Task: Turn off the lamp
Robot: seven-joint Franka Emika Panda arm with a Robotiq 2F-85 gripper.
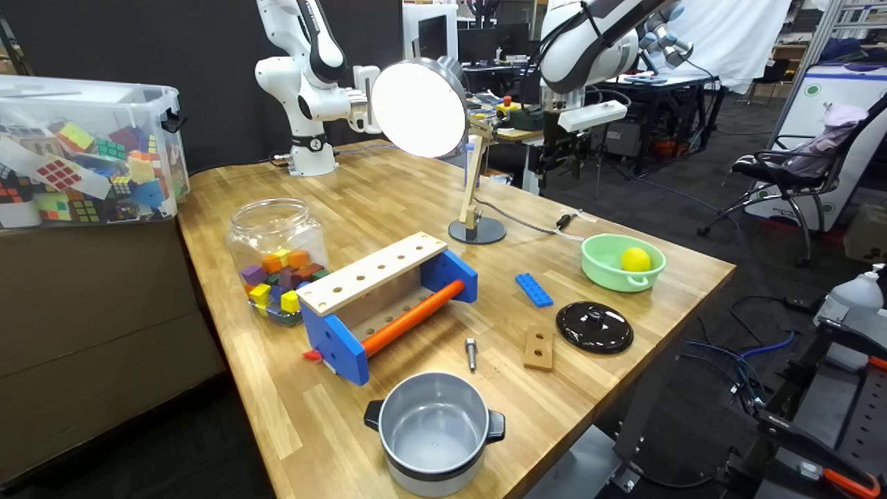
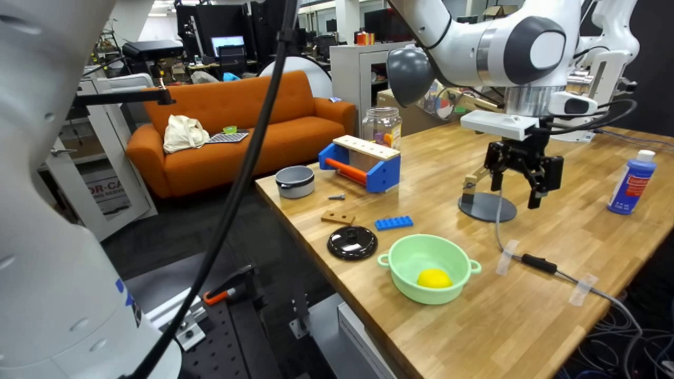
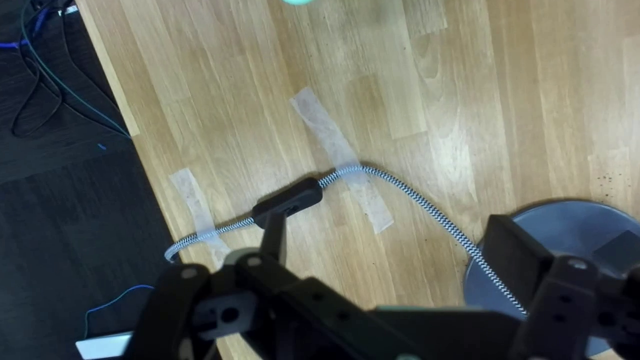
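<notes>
The lamp's round disc head (image 1: 419, 111) is lit white in an exterior view; its grey back (image 2: 410, 76) shows in an exterior view. Its wooden stem rises from a round grey base (image 1: 478, 232), which shows in the wrist view (image 3: 570, 230). A black inline switch (image 3: 287, 202) sits on the lamp's braided cord (image 3: 425, 205), also in both exterior views (image 2: 538, 263) (image 1: 565, 221). My gripper (image 2: 515, 191) is open and empty above the table, near the base. In the wrist view, my gripper's (image 3: 395, 240) left finger overlaps the switch's lower edge; the right finger overlaps the base.
Tape strips (image 3: 330, 135) hold the cord on both sides of the switch. A green bowl (image 2: 403, 287) with a yellow ball stands near the switch. A blue bottle (image 2: 632, 184) stands beyond the gripper. A toolbox (image 1: 374, 274), a pot (image 1: 433, 423) and a black lid (image 1: 594, 327) are farther off.
</notes>
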